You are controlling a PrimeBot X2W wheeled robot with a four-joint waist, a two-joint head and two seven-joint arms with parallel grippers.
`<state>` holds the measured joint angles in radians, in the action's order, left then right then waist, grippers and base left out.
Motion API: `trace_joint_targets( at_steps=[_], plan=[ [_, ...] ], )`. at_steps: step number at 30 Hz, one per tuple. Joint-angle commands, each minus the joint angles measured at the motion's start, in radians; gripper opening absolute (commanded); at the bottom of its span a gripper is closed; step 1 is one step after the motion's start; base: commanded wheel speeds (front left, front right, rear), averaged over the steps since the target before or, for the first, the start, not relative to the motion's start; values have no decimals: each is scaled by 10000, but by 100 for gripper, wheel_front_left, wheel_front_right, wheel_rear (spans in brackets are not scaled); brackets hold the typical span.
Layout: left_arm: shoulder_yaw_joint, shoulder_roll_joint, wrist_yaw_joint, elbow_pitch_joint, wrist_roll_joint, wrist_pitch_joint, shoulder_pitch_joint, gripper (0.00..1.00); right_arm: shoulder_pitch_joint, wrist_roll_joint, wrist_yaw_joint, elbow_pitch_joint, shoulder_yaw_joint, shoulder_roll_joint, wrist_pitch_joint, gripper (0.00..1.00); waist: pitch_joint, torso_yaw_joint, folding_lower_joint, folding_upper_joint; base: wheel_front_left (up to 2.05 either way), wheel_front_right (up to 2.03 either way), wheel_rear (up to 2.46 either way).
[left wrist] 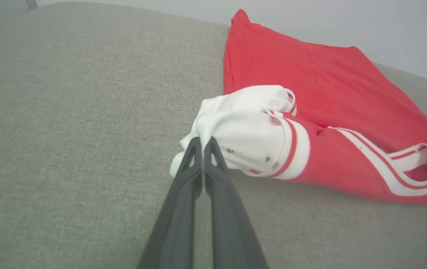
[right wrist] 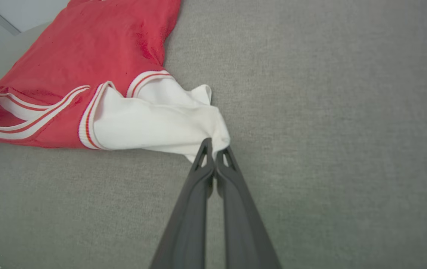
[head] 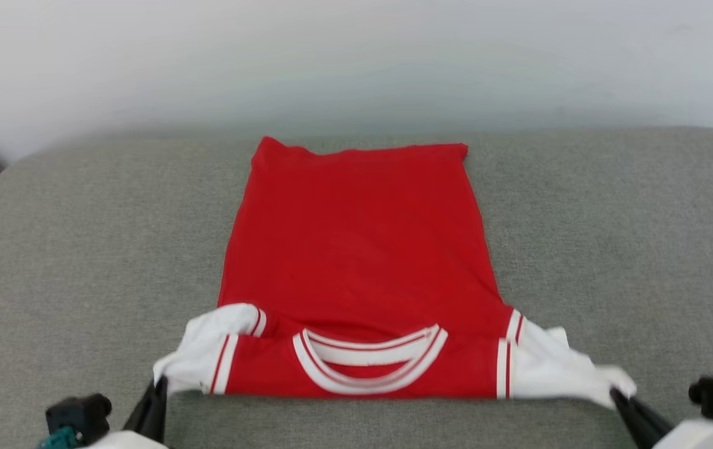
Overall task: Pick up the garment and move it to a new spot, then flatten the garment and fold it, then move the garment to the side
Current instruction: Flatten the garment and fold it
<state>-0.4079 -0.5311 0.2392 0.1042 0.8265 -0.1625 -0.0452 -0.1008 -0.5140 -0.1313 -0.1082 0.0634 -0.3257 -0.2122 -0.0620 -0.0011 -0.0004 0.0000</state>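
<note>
Item: shirt [head: 359, 249] | collar end nearest us, length running straight away | left gripper [left wrist: 203, 145] pinching left sleeve [left wrist: 247, 130], right gripper [right wrist: 215, 147] pinching right sleeve [right wrist: 153, 127] | both arms equally near

I'm looking down at a grey fabric cushion [head: 618, 249] with the shirt [head: 359, 249] lying flat on it, sitting about midway between the left and right edges. Its hem is reaching toward the far edge, its collar is facing the near edge, and its white sleeves are bunching out sideways close to that near edge.
</note>
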Motion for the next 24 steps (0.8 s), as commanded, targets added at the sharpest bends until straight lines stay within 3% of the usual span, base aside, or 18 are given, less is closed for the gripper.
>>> trace_joint_targets(
  at_steps=[1,5,6,7,8,15,24],
  plan=[
    [-18,31,72,-32,50,6,-144,0,-273,25,10,53,-81,104,-88,0,131,81,4,0,0,0,0],
    [-268,170,131,-65,93,79,-636,0,-1361,487,10,210,-175,471,-627,0,237,152,4,0,0,0,0],
    [-294,185,150,-90,73,62,-686,0,-1527,552,10,262,-181,551,-744,26,232,165,4,0,0,0,0],
    [-316,201,172,-106,59,47,-697,0,-1612,587,10,343,-198,636,-848,60,212,175,4,0,0,0,0],
    [-338,226,176,-145,46,36,-693,0,-1651,603,10,430,-206,721,-950,100,183,182,4,0,0,0,0],
    [-427,189,313,-649,-225,52,-258,0,-406,826,8,1132,-1013,862,-1082,100,-306,271,4,0,0,0,0],
    [-596,415,506,-1810,-797,-86,772,0,4211,765,8,-214,-1944,413,-1809,100,-1935,1108,4,0,0,0,0]
  ],
)
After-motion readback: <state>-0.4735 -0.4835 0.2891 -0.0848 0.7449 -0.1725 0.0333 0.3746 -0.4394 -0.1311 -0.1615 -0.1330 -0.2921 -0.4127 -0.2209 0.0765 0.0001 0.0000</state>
